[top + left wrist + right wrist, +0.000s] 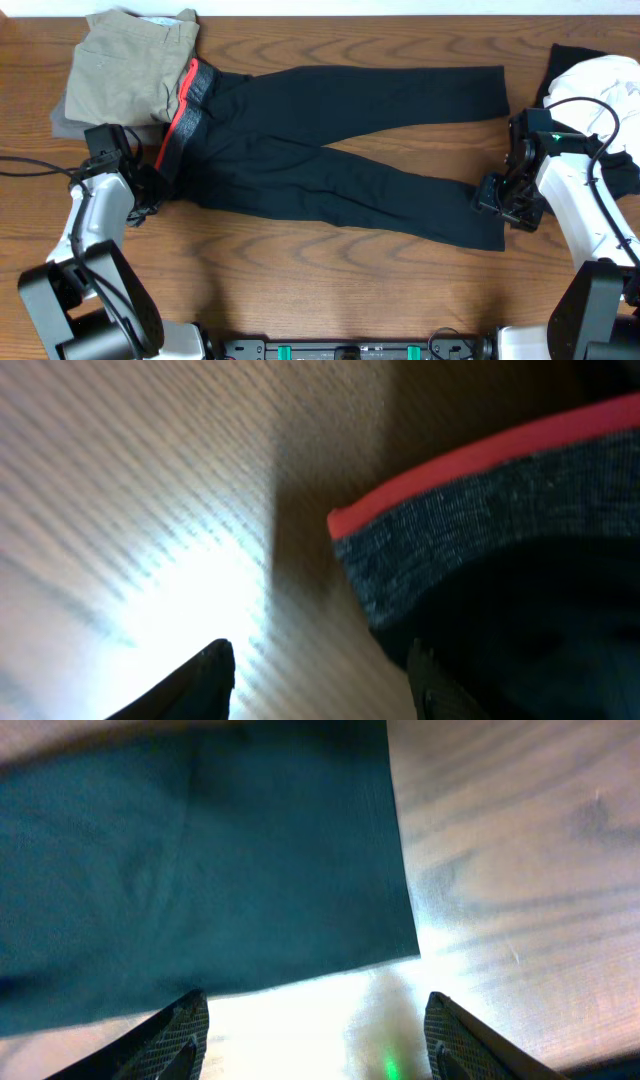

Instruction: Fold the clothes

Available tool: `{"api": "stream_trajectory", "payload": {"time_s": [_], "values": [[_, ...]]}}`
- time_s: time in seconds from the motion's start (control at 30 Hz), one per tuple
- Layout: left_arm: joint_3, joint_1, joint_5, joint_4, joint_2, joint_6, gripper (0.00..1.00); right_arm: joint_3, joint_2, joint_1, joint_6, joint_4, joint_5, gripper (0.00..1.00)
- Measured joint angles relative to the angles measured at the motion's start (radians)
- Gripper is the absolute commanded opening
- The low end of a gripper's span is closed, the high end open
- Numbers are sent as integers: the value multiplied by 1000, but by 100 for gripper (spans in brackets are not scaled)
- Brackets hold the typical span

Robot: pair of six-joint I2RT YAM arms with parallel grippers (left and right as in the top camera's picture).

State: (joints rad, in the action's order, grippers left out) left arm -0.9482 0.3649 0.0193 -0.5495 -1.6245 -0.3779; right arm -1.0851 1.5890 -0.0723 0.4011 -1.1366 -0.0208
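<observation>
Overhead: black trousers (350, 100) lie spread full length on the counter (300, 280), with no fold made yet.
Left wrist: left pincer (318, 660) is parted and empty beside the red waistband (480, 455).
Right wrist: right pincer (315, 1005) is wide and empty at the leg hem (300, 950).

The left gripper (150, 192) hangs low, its white forearm (95, 215) trailing behind it, fingers (200, 680) seemingly spread and empty in a blurred view, while the right gripper (497, 196) likewise points down, fingers (175, 1040) parted, nothing between them.
</observation>
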Motion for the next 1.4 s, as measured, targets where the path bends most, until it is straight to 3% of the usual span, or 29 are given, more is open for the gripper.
{"api": "stream_trajectory", "payload": {"time_s": [0.3, 0.53, 0.83, 1.27, 1.4], "values": [[0, 0, -11, -55, 34, 58, 60, 0, 0, 0, 1, -69, 64, 65], [1, 0, -19, 27, 34, 82, 66, 0, 0, 1, 1, -47, 81, 65], [1, 0, 52, 135, -49, 223, 75, 2, 0, 36, 1, -13, 84, 69], [1, 0, 78, 166, -143, 386, 76, 2, 0, 37, 1, -11, 81, 68], [-1, 0, 81, 167, -148, 403, 66, 2, 0, 37, 1, -15, 81, 68]]}}
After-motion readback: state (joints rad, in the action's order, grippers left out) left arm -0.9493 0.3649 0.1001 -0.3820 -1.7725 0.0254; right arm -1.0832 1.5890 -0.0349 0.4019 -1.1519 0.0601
